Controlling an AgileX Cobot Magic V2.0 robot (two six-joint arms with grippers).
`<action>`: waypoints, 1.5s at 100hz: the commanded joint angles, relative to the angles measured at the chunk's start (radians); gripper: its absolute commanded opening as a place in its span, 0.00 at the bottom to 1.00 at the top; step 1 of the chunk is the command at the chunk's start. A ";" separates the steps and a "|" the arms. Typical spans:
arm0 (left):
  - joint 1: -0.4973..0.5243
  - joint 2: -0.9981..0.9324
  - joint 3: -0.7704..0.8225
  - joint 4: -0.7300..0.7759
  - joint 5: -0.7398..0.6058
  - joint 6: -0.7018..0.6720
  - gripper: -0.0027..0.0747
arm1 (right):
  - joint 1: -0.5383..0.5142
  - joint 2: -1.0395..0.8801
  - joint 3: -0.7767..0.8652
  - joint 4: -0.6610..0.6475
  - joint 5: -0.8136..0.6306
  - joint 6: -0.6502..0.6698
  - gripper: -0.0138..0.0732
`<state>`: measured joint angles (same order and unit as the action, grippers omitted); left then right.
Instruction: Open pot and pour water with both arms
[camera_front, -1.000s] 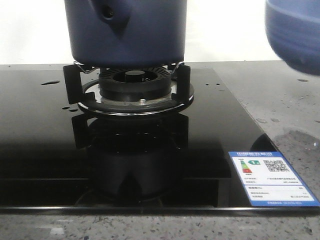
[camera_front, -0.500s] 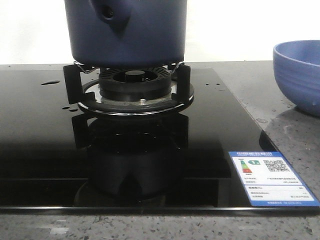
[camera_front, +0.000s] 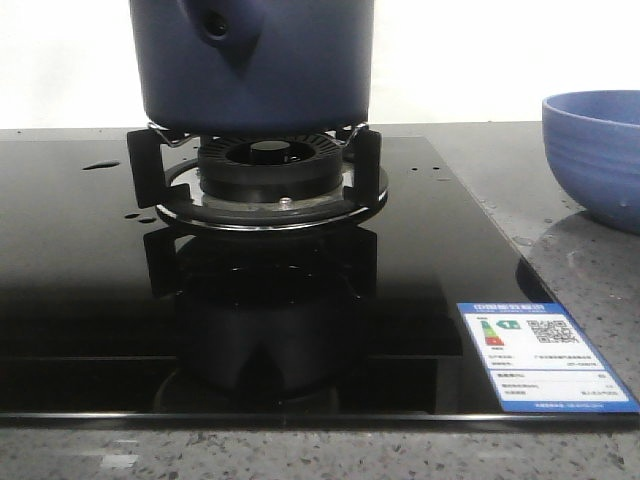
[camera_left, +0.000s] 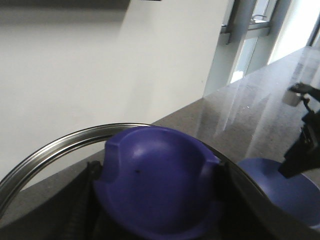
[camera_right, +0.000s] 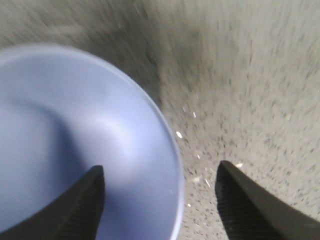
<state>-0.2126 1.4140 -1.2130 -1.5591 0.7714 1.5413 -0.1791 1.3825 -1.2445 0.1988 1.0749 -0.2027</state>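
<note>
A blue energy label (camera_front: 545, 355) marks the black cooktop's (camera_front: 80, 300) near right corner on the speckled bench (camera_front: 590, 270). Beyond, the pot (camera_front: 255, 65) sits on the burner (camera_front: 268, 180); right, the right gripper (camera_right: 160, 197) straddles the blue bowl's (camera_front: 595, 150) rim, jaws wide. The left gripper's jaws cannot be told around the lid knob (camera_left: 160, 185).

The front camera sits low and close before the black glass hob (camera_front: 90, 300), while both wrist cameras peer over their claws, all sharing the light-blue ribbed bowl (camera_front: 598, 150).
</note>
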 joint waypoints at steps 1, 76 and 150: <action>-0.009 -0.036 -0.026 -0.054 0.053 0.000 0.48 | -0.008 -0.067 -0.063 0.032 -0.022 -0.015 0.67; -0.071 0.080 -0.014 -0.069 0.062 0.103 0.48 | -0.008 -0.131 -0.084 0.057 -0.045 -0.015 0.67; -0.076 0.080 -0.019 -0.107 -0.026 0.107 0.48 | -0.008 -0.131 -0.084 0.059 -0.043 -0.015 0.67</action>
<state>-0.2794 1.5298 -1.1942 -1.5852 0.7192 1.6449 -0.1791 1.2824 -1.2941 0.2384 1.0723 -0.2069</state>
